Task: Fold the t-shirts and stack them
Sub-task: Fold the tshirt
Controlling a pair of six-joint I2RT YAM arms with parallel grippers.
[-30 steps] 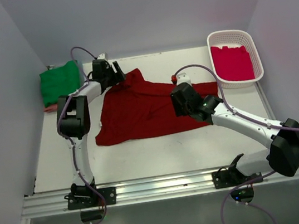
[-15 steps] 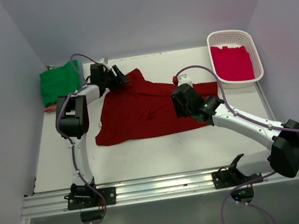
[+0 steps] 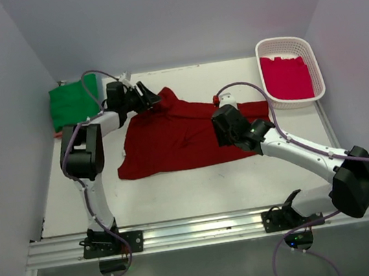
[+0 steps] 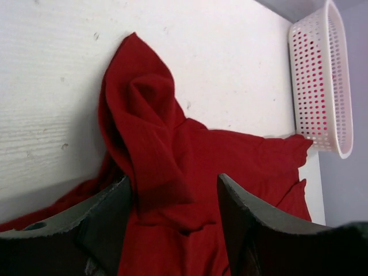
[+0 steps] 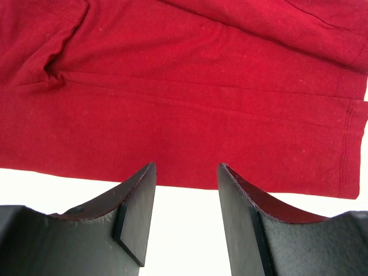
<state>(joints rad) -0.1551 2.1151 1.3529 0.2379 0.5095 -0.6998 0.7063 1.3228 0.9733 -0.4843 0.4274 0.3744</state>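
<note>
The dark red shirt (image 3: 177, 135) is lying mostly flat in the middle of the table (image 3: 199, 191), closer to the far edge than to the near one. The left gripper (image 4: 175, 184) is standing released: its jaws are straddling a bunched flap at the shirt's far-left end and are not visibly pinching it. The right gripper (image 5: 187, 172) is also released and is hanging over the near hem toward the shirt's right end, with bare table showing between its fingers. The main risk is sitting at the left side. The flap is rumpled into several layers, so a closure here is likely to be catching an uneven bundle, and a lift would then be dragging the body and creasing it. At the right side, the jaws are lining up over the very edge of the cloth. A descent is likely to be taking only a thin margin that slips out, or to be pressing the fingertips onto the table. Unequal pulls would be skewing the fold line. The shirt's long axis is running left to right, roughly parallel to the far edge. The bunched flap is pointing toward the far-left corner, and the opposite end is reaching toward the basket (image 3: 310, 46) at the far-right corner. The neck opening cannot be made out.
</note>
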